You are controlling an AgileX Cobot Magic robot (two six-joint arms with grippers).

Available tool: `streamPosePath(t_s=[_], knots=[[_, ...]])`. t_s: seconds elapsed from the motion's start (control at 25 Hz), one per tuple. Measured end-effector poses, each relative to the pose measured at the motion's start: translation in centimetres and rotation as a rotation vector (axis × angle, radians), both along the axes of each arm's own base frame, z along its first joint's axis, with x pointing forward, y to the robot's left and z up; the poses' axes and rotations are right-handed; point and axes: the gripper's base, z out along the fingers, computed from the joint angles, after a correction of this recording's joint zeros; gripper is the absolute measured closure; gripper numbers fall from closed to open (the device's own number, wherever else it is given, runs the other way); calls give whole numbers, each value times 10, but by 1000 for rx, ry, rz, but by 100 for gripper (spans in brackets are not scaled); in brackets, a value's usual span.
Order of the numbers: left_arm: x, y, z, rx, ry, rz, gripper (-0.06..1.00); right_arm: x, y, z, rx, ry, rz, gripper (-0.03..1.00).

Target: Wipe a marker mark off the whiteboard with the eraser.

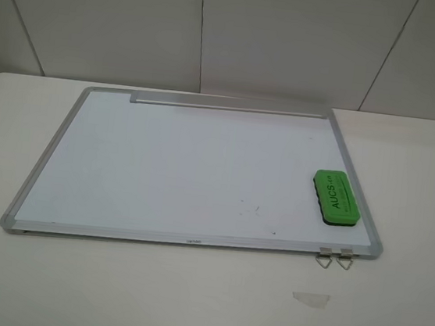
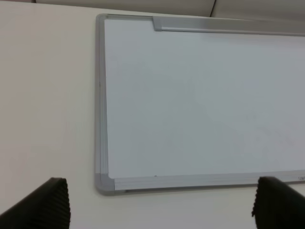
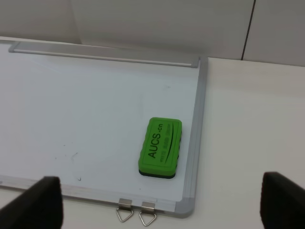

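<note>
Pincers (image 2: 159,210) (image 3: 162,205) wide apart, empty, touching nothing.

My pale table (image 1: 186,301) fills the lower frame; the whiteboard (image 1: 162,165) lies flat at its centre, a faint smudge (image 1: 310,299) at lower right.

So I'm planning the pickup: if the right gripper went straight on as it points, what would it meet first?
Probably the eraser, lying on the whiteboard between the open jaws' line; depth is unclear.
</note>
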Motion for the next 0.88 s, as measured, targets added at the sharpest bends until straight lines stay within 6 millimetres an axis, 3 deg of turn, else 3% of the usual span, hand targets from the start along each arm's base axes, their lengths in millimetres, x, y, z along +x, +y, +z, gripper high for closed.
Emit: streamPosePath(t_s=[0.88], knots=[[0,0,0,2,0,2,16,0,0,0,1,0,1,14]])
